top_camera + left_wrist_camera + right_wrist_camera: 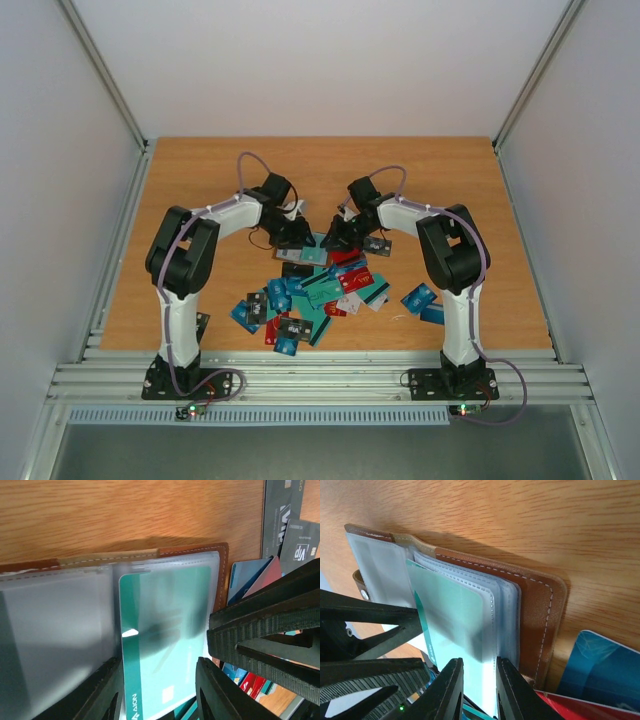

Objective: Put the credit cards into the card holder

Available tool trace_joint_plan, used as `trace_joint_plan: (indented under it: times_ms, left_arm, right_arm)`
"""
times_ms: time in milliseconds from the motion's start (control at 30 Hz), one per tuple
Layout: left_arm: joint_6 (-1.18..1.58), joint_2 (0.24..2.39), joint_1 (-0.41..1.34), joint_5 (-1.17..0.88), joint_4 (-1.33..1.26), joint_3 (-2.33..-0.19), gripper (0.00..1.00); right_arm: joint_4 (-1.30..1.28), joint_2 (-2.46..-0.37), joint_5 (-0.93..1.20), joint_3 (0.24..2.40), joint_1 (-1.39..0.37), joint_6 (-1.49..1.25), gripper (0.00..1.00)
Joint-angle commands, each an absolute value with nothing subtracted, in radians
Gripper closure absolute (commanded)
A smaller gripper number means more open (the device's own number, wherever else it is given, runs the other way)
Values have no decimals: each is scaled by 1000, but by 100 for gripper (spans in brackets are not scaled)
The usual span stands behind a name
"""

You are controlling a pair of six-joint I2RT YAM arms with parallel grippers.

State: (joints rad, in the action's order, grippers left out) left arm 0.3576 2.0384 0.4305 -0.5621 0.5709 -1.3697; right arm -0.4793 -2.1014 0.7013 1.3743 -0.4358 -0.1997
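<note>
The left end effector (157, 666) is part open over a glossy teal card (165, 615). The card lies partly under a frosted plastic sleeve (60, 630) of the open card holder (540, 605), stitched brown leather lying flat on the wood-grain counter (200, 180). The right end effector (478, 662), narrow, is part open at the edge of the holder's clear sleeves, and loose credit cards (310, 295) lie fanned out just beside it.
</note>
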Motion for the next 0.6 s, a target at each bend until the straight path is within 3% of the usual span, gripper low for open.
trace_joint_plan:
  times_ms: [0, 567]
  left_arm:
    - [344, 2070, 450, -594, 551, -1393, 58]
    - [342, 1986, 462, -572, 605, -1394, 59]
  right_arm:
    - [-471, -2130, 693, 1385, -446, -212, 80]
    - [-513, -2060, 687, 1381, -443, -168, 72]
